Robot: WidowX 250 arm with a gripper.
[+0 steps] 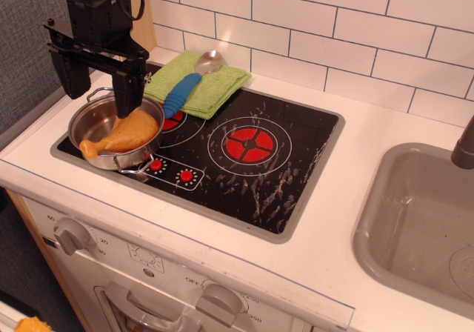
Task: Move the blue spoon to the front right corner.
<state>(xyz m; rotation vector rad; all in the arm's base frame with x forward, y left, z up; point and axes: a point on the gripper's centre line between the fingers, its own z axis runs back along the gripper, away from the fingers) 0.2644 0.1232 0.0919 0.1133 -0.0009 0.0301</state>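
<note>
The blue spoon [185, 89] lies on a folded green cloth [211, 87] at the back left of the black cooktop, its silver bowl pointing toward the tiled wall. My gripper [100, 89] hangs open and empty to the left of the spoon, with its fingers above a steel pot [83, 128]. The front right corner [285, 217] of the cooktop is bare black glass with white scuffs, far from both the gripper and the spoon.
The pot holds an orange toy drumstick [126, 133]. A grey sink [415, 221] lies to the right, with a dark faucet [465, 147] at the frame edge. Red burner rings [250, 145] mark the glass. Oven knobs [72, 236] line the front panel.
</note>
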